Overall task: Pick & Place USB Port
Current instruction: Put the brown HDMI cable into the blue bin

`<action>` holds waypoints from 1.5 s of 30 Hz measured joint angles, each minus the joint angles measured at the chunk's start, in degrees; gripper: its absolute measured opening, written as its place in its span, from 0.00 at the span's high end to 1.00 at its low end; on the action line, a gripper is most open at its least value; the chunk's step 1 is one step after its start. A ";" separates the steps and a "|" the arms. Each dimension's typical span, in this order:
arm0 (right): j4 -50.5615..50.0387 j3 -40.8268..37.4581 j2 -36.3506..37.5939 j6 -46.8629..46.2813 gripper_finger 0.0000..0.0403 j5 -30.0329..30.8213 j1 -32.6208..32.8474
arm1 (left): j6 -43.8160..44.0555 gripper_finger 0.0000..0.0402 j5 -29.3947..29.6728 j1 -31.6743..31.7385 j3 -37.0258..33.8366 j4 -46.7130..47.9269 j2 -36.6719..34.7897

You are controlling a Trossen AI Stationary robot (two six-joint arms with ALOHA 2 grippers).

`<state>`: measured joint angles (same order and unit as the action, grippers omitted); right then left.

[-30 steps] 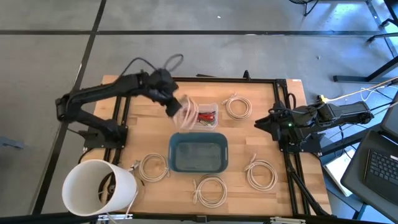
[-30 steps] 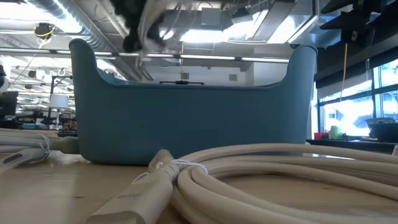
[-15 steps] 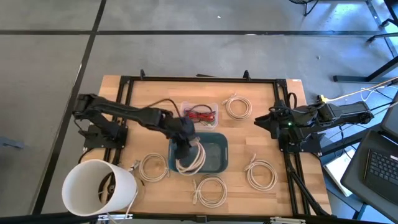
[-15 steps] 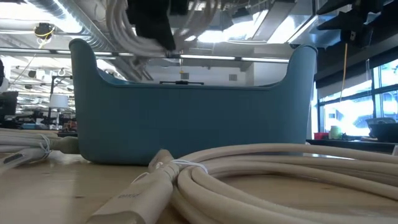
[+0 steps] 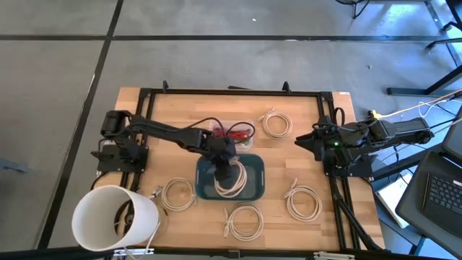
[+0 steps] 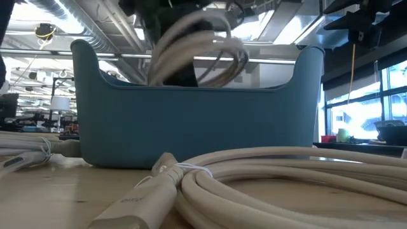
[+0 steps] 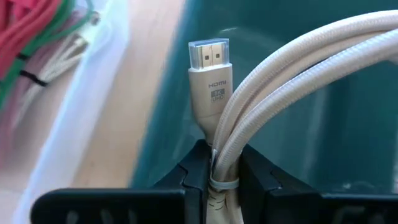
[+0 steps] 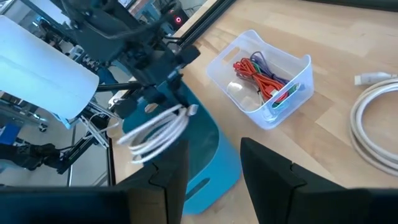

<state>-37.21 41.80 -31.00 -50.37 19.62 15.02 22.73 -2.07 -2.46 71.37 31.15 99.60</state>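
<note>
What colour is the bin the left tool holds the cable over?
Teal blue bin, clearest in the low view.

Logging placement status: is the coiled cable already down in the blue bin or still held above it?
Still held: the left claw grips the coiled cable over the blue bin, part of the coil above the rim.

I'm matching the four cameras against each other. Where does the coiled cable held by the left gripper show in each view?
High view: held cable over the blue bin, table centre.
Low view: looped above the bin's far rim.
Left wrist view: clamped between the left gripper, plug pointing outward.
Right wrist view: hanging over the bin.
Shared landmark: the blue bin.
</note>
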 joint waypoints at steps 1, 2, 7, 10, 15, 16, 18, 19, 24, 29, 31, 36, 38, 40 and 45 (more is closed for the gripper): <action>0.00 0.00 0.00 0.00 0.64 -0.12 -0.02 | -0.46 0.89 1.13 0.00 0.52 0.52 0.73; -0.04 0.00 0.00 -0.02 0.64 -0.15 0.00 | -1.21 0.89 2.05 -0.01 1.28 1.62 1.39; -0.11 0.00 0.02 0.05 0.64 -0.17 -0.02 | -7.11 0.89 6.50 -1.21 7.90 7.88 4.85; -0.38 0.00 0.02 0.19 0.64 -0.17 0.00 | -10.72 0.89 6.97 -1.90 11.60 11.88 7.57; -0.48 0.00 0.02 0.23 0.64 -0.37 -0.01 | -14.65 0.89 11.18 -3.68 16.00 16.23 11.09; -0.48 0.00 0.02 0.36 0.64 -0.37 0.00 | -15.38 0.89 13.31 -4.14 16.43 16.95 11.77; -0.48 0.00 0.02 1.04 0.64 -0.36 -0.02 | -16.96 0.89 16.68 -4.87 17.10 17.56 12.88; -0.48 0.00 0.02 1.28 0.64 -0.36 -0.02 | -17.54 0.89 17.84 -5.20 17.34 17.50 13.26; -0.91 0.00 0.02 1.51 0.64 -0.35 0.00 | -19.44 0.89 18.92 -6.53 17.34 17.40 15.78; -1.01 0.00 0.02 1.75 0.64 -0.35 -0.02 | -19.64 0.89 18.89 -7.29 17.33 16.54 17.49; -1.33 0.00 0.02 2.02 0.64 -0.35 -0.02 | -19.65 0.89 19.00 -7.32 17.33 15.04 17.96; -1.34 0.00 0.02 2.65 0.64 -0.33 0.00 | -20.23 0.88 19.03 -7.31 17.38 11.09 18.40; -1.34 0.00 0.02 2.63 0.63 -0.33 0.00 | -21.06 0.83 18.45 -7.30 17.31 10.73 18.42; -1.34 0.00 0.02 2.60 0.63 -0.33 0.00 | -21.89 0.76 17.32 -7.28 17.31 9.80 18.42; -1.27 0.00 0.02 2.41 0.63 -1.05 -0.02 | -22.52 0.63 17.29 -7.37 17.31 11.27 18.42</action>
<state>-38.48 41.80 -30.98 -47.97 18.57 15.01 0.22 15.22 -9.82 88.68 42.43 118.02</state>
